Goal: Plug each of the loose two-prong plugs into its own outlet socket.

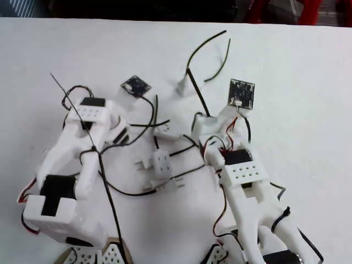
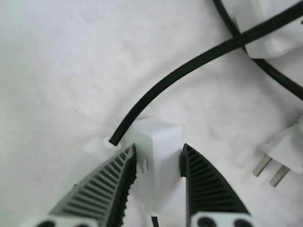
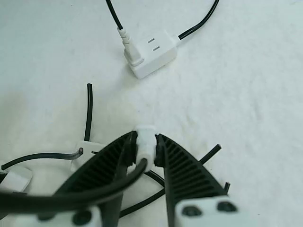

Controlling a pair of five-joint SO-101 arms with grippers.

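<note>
Pinching a white plug in the right gripper, jaws pressed onto its sides, black cord trailing back under the arm (prongs hidden, so facing unknown). Clamping a boxy white socket block in the left gripper, left of the middle of the table, jaws tight against both flanks, black lead leaving one corner. Leaving a loose two-prong plug bare-pronged on the table near that block. Facing, farther out from the right gripper, an outlet block with a seated plug at one end and one pair of slots free on its face. Judged from this: mid-step, one plug in hand and not yet inserted, one socket braced. Next, probably: bringing the held plug and a free pair of slots together, squaring the prongs to them, then pushing straight in against a steadied block. Worth minding: cord drag twisting the plug off line.
</note>
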